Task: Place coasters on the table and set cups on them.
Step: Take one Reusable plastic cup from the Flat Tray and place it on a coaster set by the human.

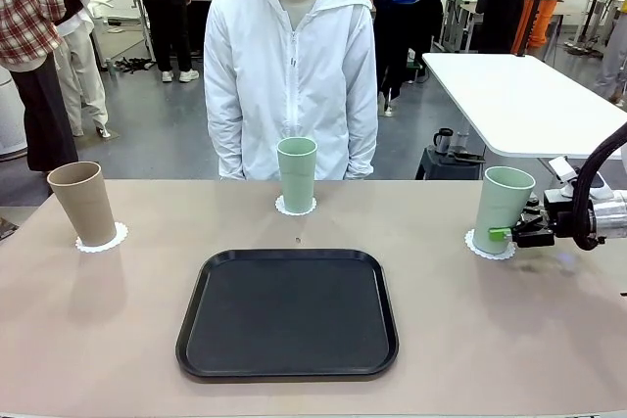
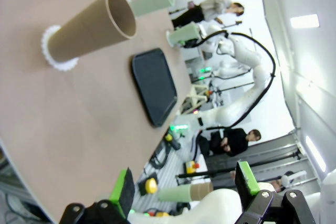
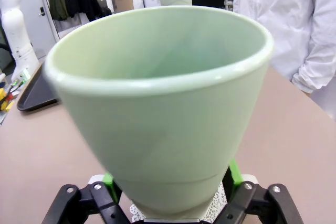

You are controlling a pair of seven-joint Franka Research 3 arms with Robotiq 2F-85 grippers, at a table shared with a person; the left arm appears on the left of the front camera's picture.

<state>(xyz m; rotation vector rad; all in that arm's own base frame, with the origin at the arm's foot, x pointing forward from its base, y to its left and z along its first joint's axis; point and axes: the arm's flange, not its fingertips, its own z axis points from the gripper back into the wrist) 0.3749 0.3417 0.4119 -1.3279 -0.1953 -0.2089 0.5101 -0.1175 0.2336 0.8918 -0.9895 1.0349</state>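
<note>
We are counting 3 cups standing on 3 coasters on the tabletop (image 1: 118, 340): 1 tan cup (image 1: 83, 203) on the left coaster (image 1: 102, 239), 1 green cup (image 1: 296, 174) on the middle coaster (image 1: 296, 208), 1 green cup (image 1: 502, 209) on the right coaster (image 1: 489, 247). 1 black tray (image 1: 287, 312) is lying between them. Our right end effector (image 1: 507, 233) is flanking the right cup's base; we cannot tell whether it is gripping. Our left end effector (image 2: 186, 188) is hanging open.
</note>
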